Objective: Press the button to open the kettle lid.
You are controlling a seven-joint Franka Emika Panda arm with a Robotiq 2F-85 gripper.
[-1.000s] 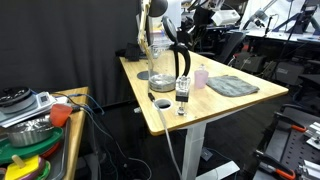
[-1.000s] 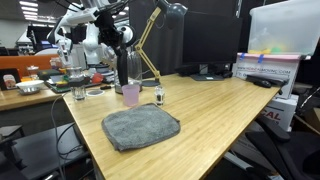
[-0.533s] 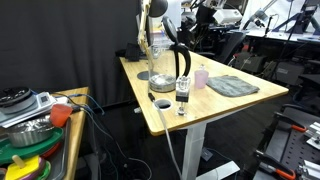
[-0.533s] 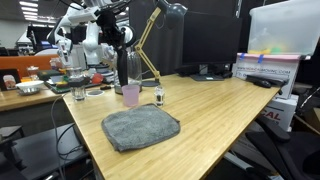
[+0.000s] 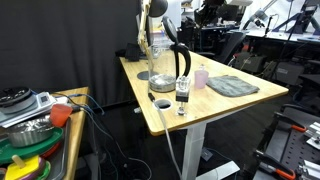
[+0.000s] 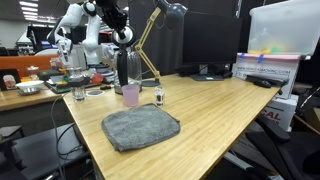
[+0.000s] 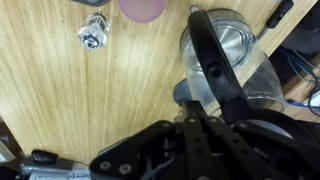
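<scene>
Exterior view: the kettle (image 5: pixel 166 68) stands upright on the tabletop (image 5: pixel 232 104), near the back edge. We note the pincer (image 5: pixel 174 30) above and to the right of the kettle's top.

Exterior view: the kettle (image 6: pixel 127 70) stands behind a pink cup (image 6: pixel 131 94), a small bottle (image 6: pixel 159 96) and a grey cloth (image 6: pixel 141 127). The pincer (image 6: pixel 122 36) hangs higher up, on its handle side. We cannot tell whether they touch.

Wrist view: the pincer (image 7: pixel 195 128) enters from the bottom edge. The kettle (image 7: pixel 238 55) lies just ahead and to the right, black handle (image 7: pixel 215 65) nearest. The jaws are dark and blurred, so we cannot tell their opening, and we see nothing held.
</scene>
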